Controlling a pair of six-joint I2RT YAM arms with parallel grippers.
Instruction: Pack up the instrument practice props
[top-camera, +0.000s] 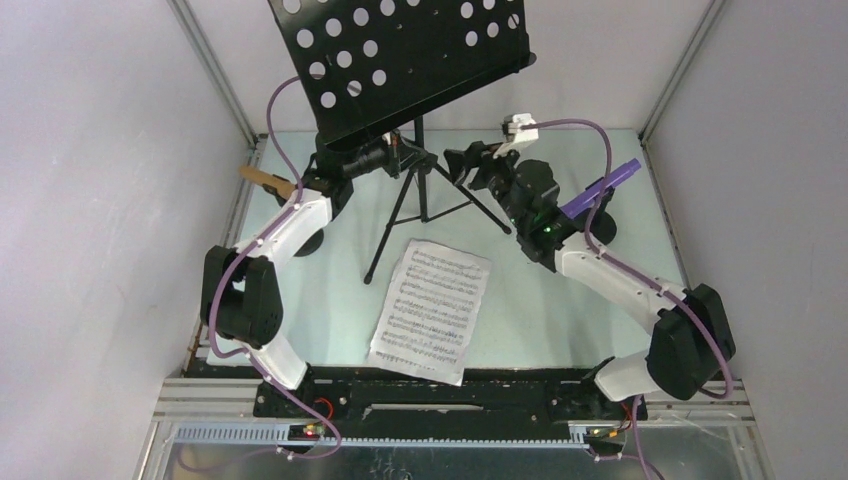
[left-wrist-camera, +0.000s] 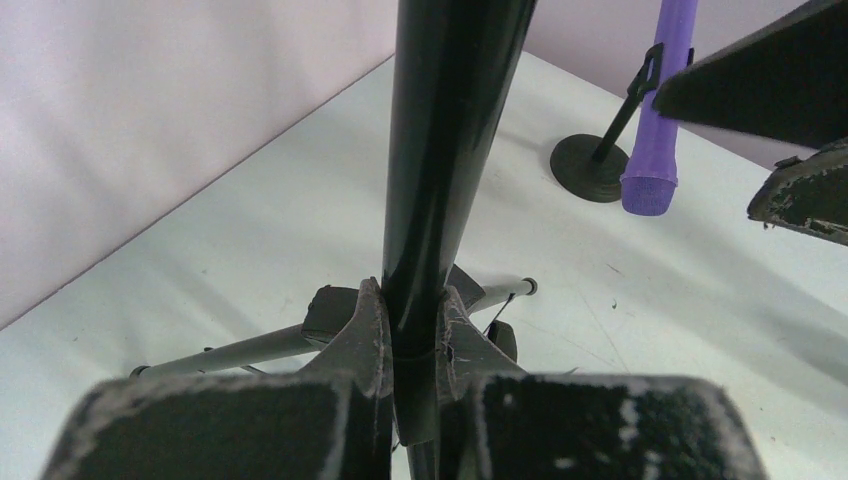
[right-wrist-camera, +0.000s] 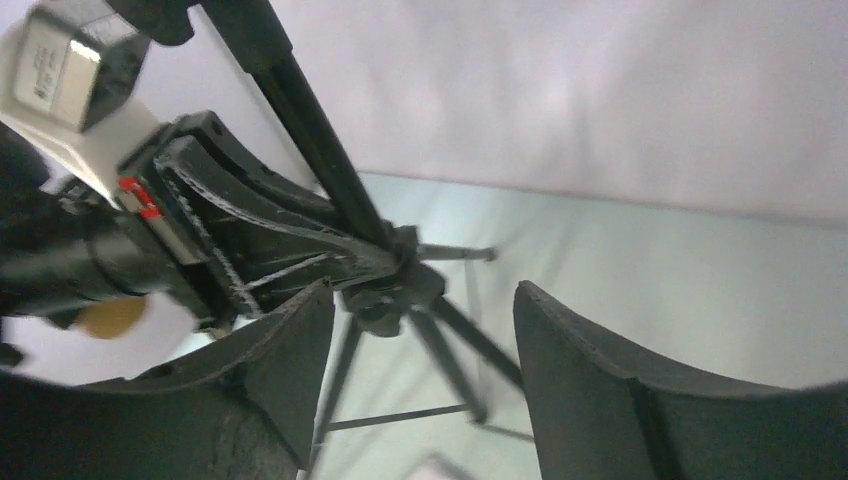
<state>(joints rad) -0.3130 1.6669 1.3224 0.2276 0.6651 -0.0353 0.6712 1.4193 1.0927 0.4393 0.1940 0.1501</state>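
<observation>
The black perforated music rack (top-camera: 400, 60) stands on its tripod legs (top-camera: 420, 205) at the back of the table. My left gripper (top-camera: 395, 155) is shut on the rack's black pole (left-wrist-camera: 440, 150), just above the leg hub; its jaws (left-wrist-camera: 412, 330) pinch the pole from both sides. My right gripper (top-camera: 465, 165) stands open a little to the right of the pole, holding nothing. In the right wrist view the leg hub (right-wrist-camera: 395, 290) lies ahead of that gripper (right-wrist-camera: 422, 295). A white sheet-music page (top-camera: 432, 310) lies flat in front of the tripod.
A purple toy microphone (top-camera: 600, 188) leans in a black round-based holder (left-wrist-camera: 590, 168) at the right, behind my right arm. A tan microphone (top-camera: 265, 178) pokes out at the left, partly hidden by my left arm. White walls close in the table.
</observation>
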